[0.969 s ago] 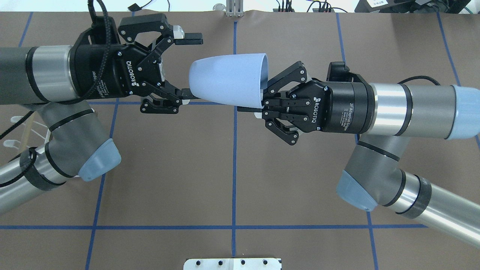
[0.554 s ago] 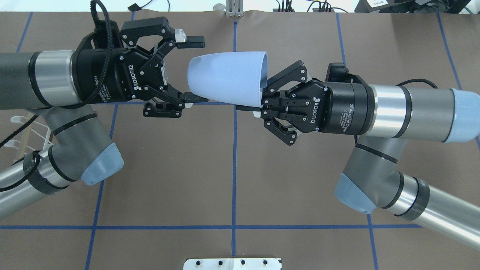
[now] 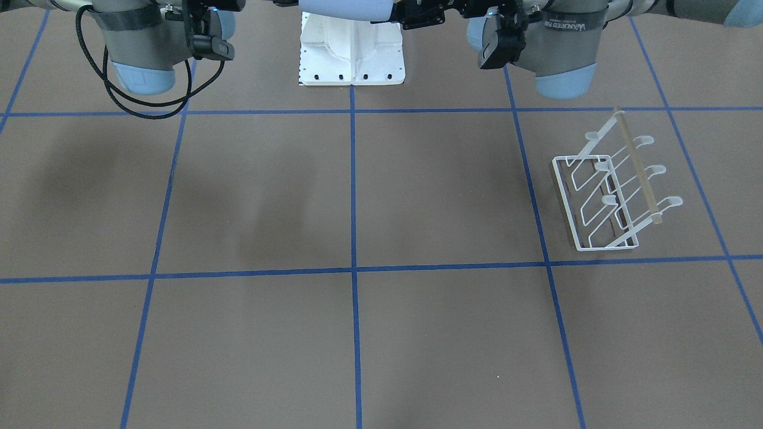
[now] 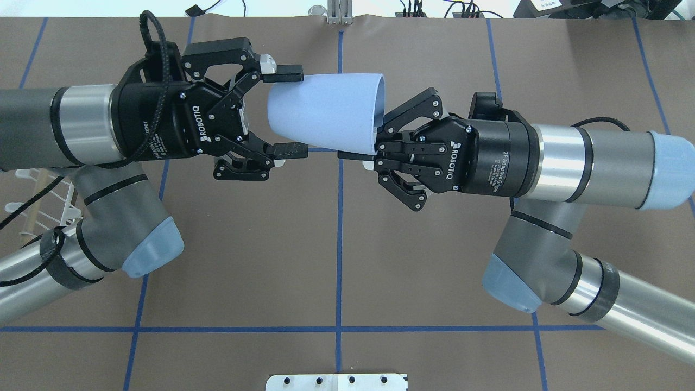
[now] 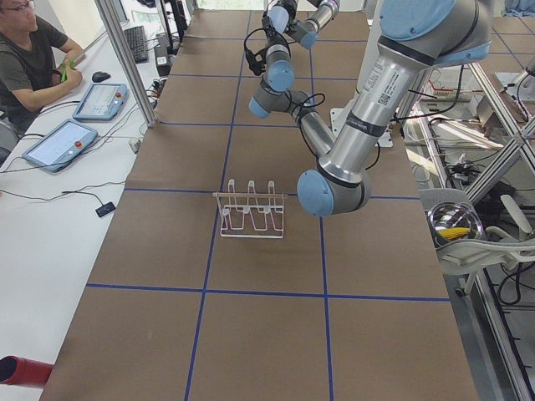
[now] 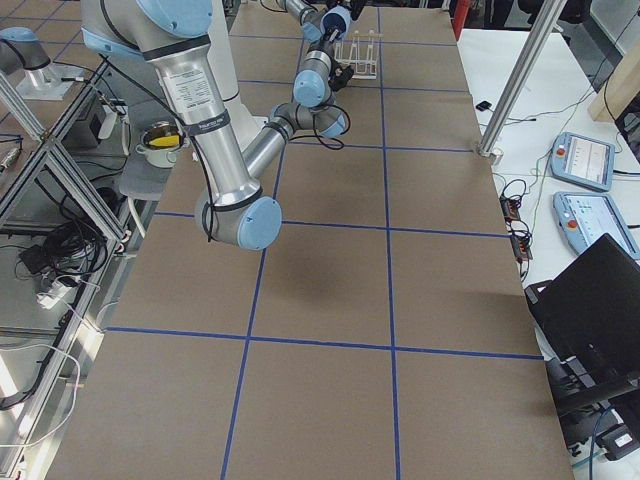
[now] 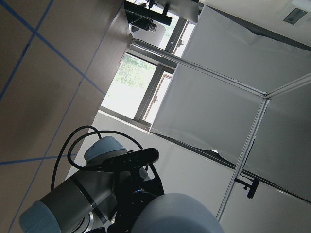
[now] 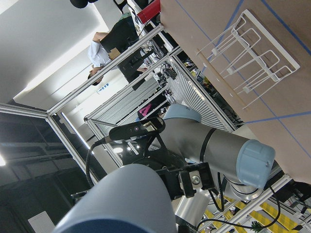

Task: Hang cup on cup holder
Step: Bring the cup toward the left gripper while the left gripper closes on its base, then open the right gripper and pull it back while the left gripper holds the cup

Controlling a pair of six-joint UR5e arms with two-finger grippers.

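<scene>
The light blue cup point(image 4: 326, 111) is held on its side in the air, rim to the right. My right gripper point(image 4: 370, 149) is shut on the rim's lower wall, one finger inside. My left gripper point(image 4: 286, 110) is open, and its fingers point(image 4: 283, 70) straddle the cup's narrow base end; I cannot tell whether they touch it. The cup also shows at the top edge of the front view point(image 3: 346, 9) and in both wrist views point(image 7: 177, 213) point(image 8: 121, 204). The white wire cup holder point(image 3: 608, 190) stands empty on the table, below my left arm point(image 4: 49, 201).
The white robot pedestal point(image 3: 351, 53) stands at the table's robot side. Blue tape lines cross the brown table point(image 4: 336, 260). An operator point(image 5: 33, 58) sits at a side table with tablets point(image 5: 58, 142). A red cylinder point(image 5: 17, 370) lies at that table's near end.
My left gripper has moved right, still open, so its fingers now straddle the cup's base end. The right gripper with the cup has held almost still.
</scene>
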